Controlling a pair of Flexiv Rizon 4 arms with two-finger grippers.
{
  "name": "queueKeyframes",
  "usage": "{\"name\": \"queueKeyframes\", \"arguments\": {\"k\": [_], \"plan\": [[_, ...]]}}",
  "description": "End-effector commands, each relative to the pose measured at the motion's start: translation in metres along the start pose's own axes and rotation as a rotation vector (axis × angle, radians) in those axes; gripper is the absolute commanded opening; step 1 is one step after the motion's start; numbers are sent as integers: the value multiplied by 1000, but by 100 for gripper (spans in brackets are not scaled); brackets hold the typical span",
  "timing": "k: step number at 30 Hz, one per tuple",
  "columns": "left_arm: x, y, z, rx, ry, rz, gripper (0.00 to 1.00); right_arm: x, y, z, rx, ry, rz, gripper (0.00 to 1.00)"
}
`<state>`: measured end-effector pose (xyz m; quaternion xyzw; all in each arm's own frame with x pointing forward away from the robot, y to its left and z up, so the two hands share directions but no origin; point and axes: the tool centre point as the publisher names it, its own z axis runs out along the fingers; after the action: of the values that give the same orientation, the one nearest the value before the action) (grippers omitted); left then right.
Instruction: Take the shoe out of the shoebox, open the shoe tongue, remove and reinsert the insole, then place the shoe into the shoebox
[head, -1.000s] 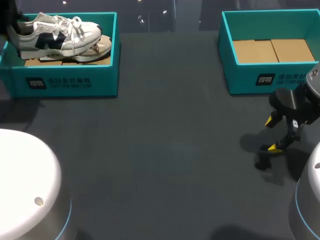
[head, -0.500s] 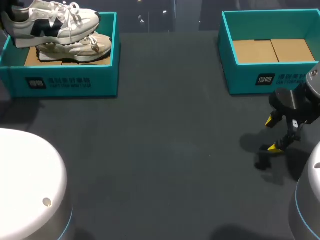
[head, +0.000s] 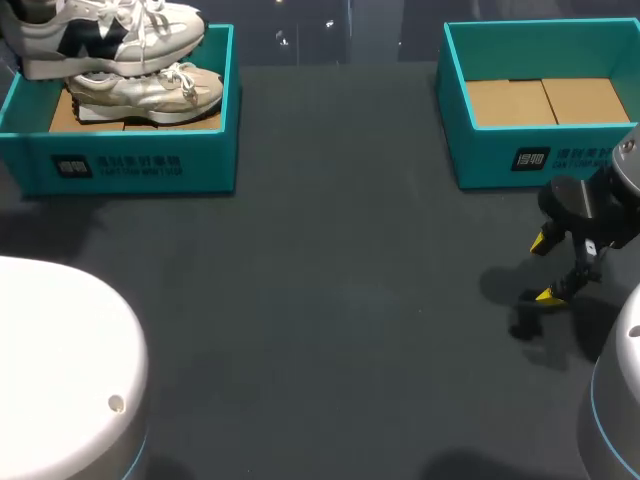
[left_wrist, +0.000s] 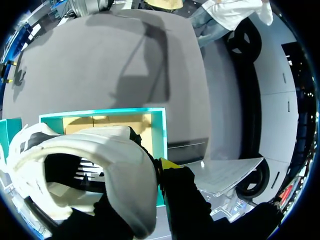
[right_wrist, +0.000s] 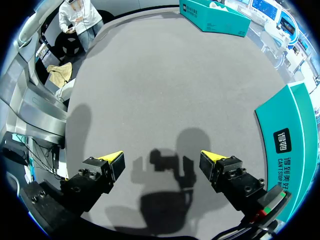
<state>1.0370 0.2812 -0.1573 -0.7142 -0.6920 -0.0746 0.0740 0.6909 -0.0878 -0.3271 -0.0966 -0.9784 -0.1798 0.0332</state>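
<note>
Head view, left to right. At 10 o'clock, the left gripper (left_wrist: 150, 174) clamps the heel collar of the white shoe (head: 105, 35), held over the left shoebox (head: 140, 165) — a second shoe (head: 150, 92) lies inside. At 2 o'clock, the right shoebox (head: 540, 155). At 4 o'clock, the right gripper (head: 548, 268) hovers over the table (head: 330, 300) — fingers apart.

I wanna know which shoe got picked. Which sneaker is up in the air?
The sneaker with dark side patches, held above the left shoebox. The plain pale sneaker lies inside it.
</note>
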Motion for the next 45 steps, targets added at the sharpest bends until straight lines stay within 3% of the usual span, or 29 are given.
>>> {"name": "queueKeyframes", "arguments": {"k": [1, 18, 45], "plan": [[-11, -27, -17, -15, 5, 13, 0, 1, 0, 0, 1, -3, 0, 100], [-85, -122, -39, -16, 6, -8, 0, 1, 0, 0, 1, -3, 0, 100], [-232, -256, -24, -74, 56, 34, 0, 1, 0, 0, 1, -3, 0, 100]]}}
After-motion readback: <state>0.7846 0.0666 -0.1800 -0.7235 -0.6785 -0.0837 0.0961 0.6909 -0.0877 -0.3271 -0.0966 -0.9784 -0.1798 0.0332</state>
